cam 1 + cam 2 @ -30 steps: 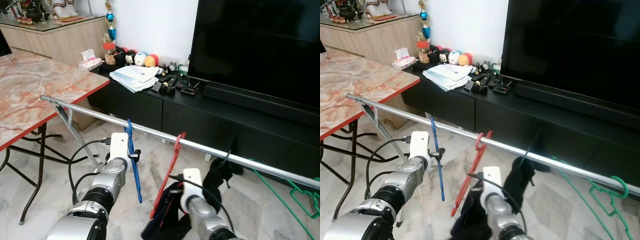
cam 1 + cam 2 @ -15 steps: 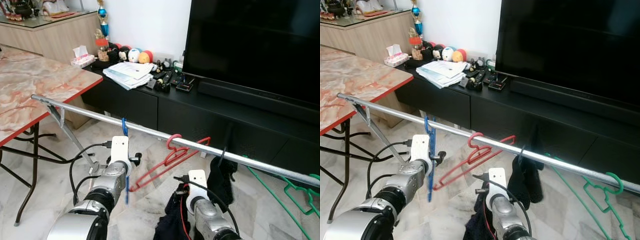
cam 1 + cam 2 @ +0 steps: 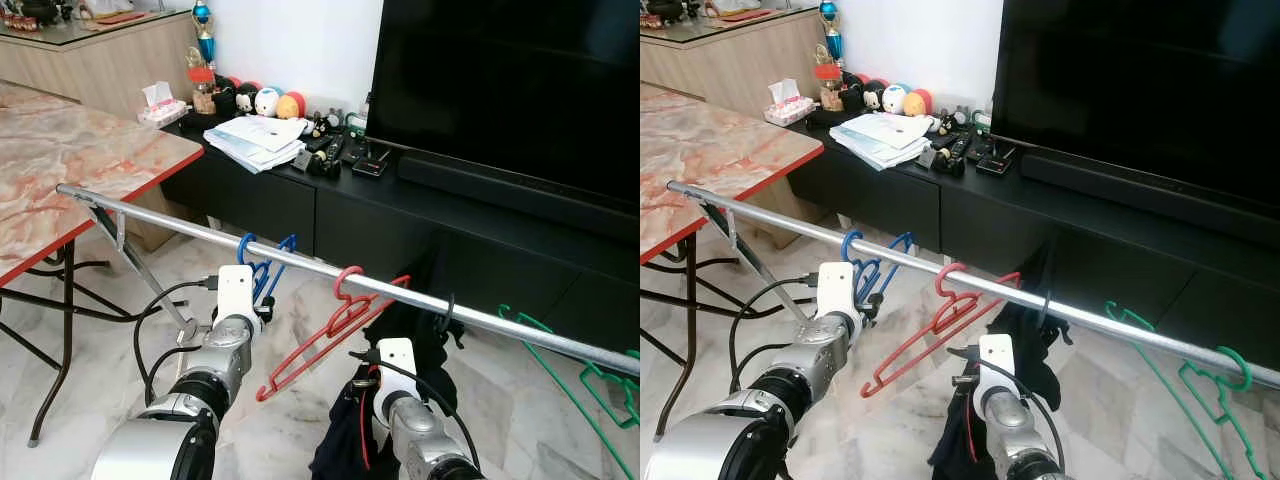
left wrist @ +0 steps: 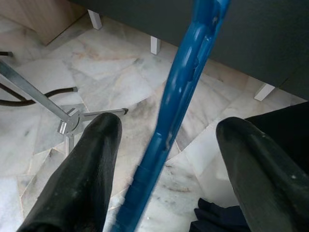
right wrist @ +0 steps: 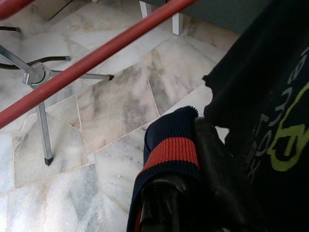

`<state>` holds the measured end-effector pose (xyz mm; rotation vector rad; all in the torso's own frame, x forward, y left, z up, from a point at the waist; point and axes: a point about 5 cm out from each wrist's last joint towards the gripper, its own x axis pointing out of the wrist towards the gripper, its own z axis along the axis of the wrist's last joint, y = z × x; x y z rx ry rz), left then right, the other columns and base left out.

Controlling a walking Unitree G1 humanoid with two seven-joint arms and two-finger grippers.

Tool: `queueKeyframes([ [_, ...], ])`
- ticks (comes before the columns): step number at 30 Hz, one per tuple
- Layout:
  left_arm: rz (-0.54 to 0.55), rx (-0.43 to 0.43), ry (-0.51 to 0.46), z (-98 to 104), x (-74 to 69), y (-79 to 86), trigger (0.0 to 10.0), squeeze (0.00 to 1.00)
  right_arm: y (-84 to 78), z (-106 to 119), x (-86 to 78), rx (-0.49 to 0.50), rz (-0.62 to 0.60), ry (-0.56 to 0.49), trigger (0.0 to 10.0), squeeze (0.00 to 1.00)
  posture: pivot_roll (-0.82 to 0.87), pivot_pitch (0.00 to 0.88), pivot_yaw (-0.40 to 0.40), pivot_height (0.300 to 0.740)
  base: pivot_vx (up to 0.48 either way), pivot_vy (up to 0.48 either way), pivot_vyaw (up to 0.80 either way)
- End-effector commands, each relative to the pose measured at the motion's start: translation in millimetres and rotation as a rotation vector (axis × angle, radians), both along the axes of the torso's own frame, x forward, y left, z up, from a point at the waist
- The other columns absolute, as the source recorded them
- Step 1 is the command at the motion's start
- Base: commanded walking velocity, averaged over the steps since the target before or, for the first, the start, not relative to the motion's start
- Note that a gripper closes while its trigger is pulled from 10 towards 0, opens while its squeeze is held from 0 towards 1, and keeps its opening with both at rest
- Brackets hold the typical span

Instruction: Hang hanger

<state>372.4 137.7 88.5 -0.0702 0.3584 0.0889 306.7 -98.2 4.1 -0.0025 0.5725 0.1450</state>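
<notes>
Marble-floor living room, rail (image 3: 400, 292) mid-frame: blue hanger (image 3: 262, 268) hooked, left gripper (image 4: 164, 159) spread around it. Right gripper (image 5: 193, 193) clamps dark garment (image 5: 260, 121). Next: withdraw left.

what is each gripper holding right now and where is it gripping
Left gripper: open, blue hanger between its fingers, ungripped. Right gripper: shut on dark garment at its red-striped cuff.

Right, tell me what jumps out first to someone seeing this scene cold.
A long metal rail cuts across the room in front of the big dark television, with a blue hanger, a red hanger and green hangers hooked on it. The left end effector is open around the blue hanger, and the right end effector is shut on dark clothing with a red stripe.
</notes>
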Motion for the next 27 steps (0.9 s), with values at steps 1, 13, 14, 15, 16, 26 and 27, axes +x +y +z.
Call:
queueKeyframes([
  [1,-0.007,-0.013,-0.003,2.8,2.2,-0.1,0.0,0.00,0.1,-5.6,-5.3,0.004,0.001,0.025,10.0,0.00,-0.13,0.070,0.012,0.740,0.000,0.000,0.00],
  [13,-0.049,-0.033,0.003,0.6,1.1,-3.8,0.0,0.00,-1.6,-6.0,-5.5,0.001,0.004,0.026,10.0,0.00,-0.13,0.066,0.009,0.740,0.000,0.000,0.00],
  [14,-0.049,-0.036,0.005,0.0,0.8,-3.9,0.0,0.00,-1.6,-6.1,-5.6,0.000,0.005,0.026,10.0,0.00,-0.13,0.066,0.009,0.740,0.000,0.000,0.00],
  [15,-0.049,-0.038,0.007,-0.6,0.5,-4.0,0.0,0.00,-1.7,-6.2,-5.7,0.000,0.006,0.026,10.0,0.00,-0.13,0.066,0.009,0.740,0.000,0.000,0.00],
  [16,-0.049,-0.038,0.007,-0.6,0.5,-4.0,0.0,0.00,-1.7,-6.2,-5.7,0.000,0.006,0.026,10.0,0.00,-0.13,0.066,0.009,0.740,0.000,0.000,0.00],
  [26,-0.038,-0.037,0.010,-1.4,0.0,-3.4,0.0,0.00,-2.6,-6.6,-6.1,0.001,0.005,0.027,10.0,0.00,-0.13,0.064,0.010,0.740,0.000,0.000,0.00],
  [27,-0.038,-0.037,0.010,-1.4,0.0,-3.4,0.0,0.00,-2.6,-6.6,-6.1,0.001,0.005,0.027,10.0,0.00,-0.13,0.064,0.010,0.740,0.000,0.000,0.00],
])
